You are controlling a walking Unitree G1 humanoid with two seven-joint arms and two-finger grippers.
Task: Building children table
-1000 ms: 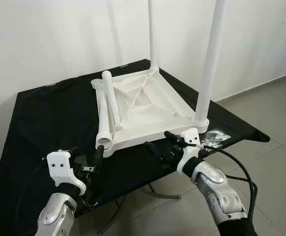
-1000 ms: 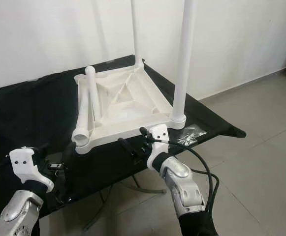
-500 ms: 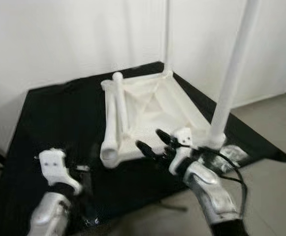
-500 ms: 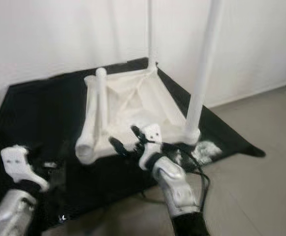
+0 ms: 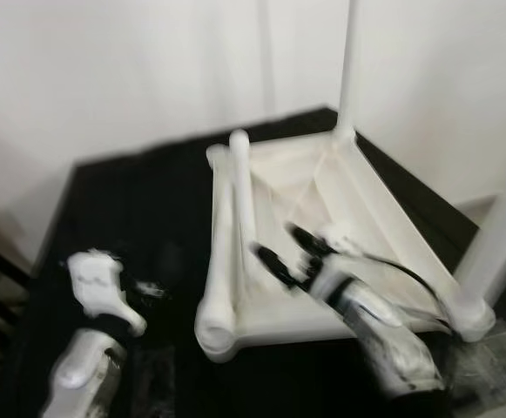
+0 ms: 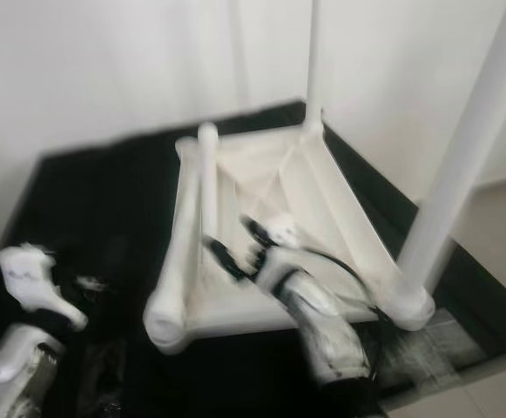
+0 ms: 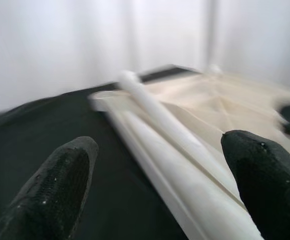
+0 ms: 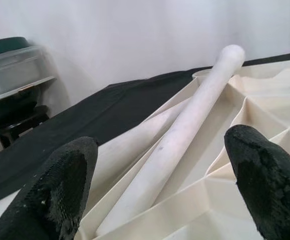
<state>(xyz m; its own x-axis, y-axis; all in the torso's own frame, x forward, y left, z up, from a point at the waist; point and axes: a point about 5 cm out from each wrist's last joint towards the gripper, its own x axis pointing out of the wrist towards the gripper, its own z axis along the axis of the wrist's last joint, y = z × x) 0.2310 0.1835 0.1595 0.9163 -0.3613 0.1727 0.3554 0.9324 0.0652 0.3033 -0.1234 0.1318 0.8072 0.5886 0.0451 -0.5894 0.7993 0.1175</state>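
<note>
Your right gripper, fingers wide, hovers over the upturned tabletop, loose legs at its 10 o'clock. Left gripper also wide open. Likely next: close on the nearer leg and seat it in an empty corner socket.

The tabletop and loose legs looked like smooth, matt off-white plastic. The cloth under them was matt black. The right gripper's fingertips were finely textured black rubber.

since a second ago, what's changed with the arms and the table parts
The right gripper has reached forward over the upturned tabletop, open, toward the loose legs. The camera has moved closer. The left gripper remains open, holding nothing; two legs remain standing in their sockets, two lying loose.
</note>
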